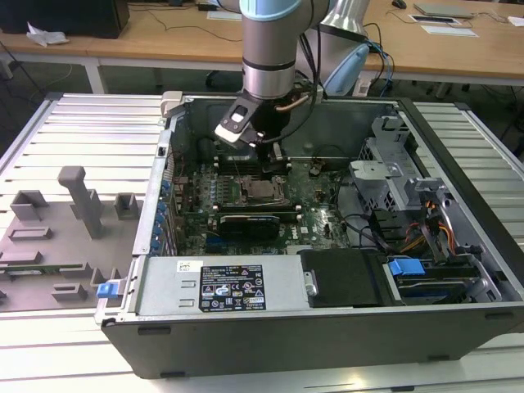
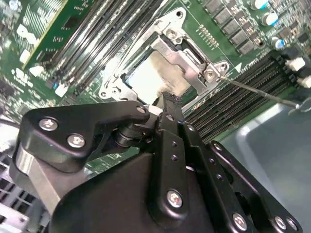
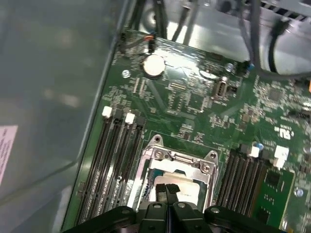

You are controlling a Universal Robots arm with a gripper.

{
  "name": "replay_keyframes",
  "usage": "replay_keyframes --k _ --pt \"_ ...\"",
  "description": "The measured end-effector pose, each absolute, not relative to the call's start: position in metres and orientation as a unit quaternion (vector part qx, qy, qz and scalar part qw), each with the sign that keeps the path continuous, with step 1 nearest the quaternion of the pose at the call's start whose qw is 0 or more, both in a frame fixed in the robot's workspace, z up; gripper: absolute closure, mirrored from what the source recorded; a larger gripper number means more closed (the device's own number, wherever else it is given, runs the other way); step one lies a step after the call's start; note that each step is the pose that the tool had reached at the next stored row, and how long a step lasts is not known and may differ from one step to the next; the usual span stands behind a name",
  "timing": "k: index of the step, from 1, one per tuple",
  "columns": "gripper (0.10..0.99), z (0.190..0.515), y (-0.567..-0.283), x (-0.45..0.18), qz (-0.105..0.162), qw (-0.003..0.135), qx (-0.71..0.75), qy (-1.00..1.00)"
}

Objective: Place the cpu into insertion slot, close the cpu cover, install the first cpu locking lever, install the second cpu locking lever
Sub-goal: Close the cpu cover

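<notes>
Inside the open computer case [image 1: 327, 344] on the slatted surface [image 1: 82, 123], hung low over the green board [image 3: 194, 97] with the fingers [image 2: 170, 109] pressed together and nothing between them, tips at the far edge of the chip [image 2: 146, 73]. Could not tell whether touching it or just above. Found the chip lying flat in the socket [image 2: 111, 91], between two banks of memory slots [image 2: 104, 29], and saw its pale top through the window of the cover [image 2: 187, 57]. Judged the cover to be down around the chip, though could not be sure of fully flat. Noticed a thin wire lever [image 2: 257, 92] sticking out well to one side of the socket, away from any catch, so reckoned the latching not yet done. Feared most a push landing off-centre: with tips so near one edge, could tilt or slide the chip and bend the pins underneath. Feared also clamping the cover onto a chip sitting crooked and grinding it against the rim. Worried too about the springy lever, slim enough to slip off closed tips and snap back against the board.
</notes>
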State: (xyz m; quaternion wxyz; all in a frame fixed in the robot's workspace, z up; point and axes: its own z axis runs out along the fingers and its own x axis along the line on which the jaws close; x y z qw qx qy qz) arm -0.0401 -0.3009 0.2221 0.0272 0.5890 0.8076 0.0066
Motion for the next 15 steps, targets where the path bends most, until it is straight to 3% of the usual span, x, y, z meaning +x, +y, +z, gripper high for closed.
replay_keyframes --k 15 --pt "0.980 0.2220 -0.3009 -0.0400 0.012 0.025 0.415 0.909"
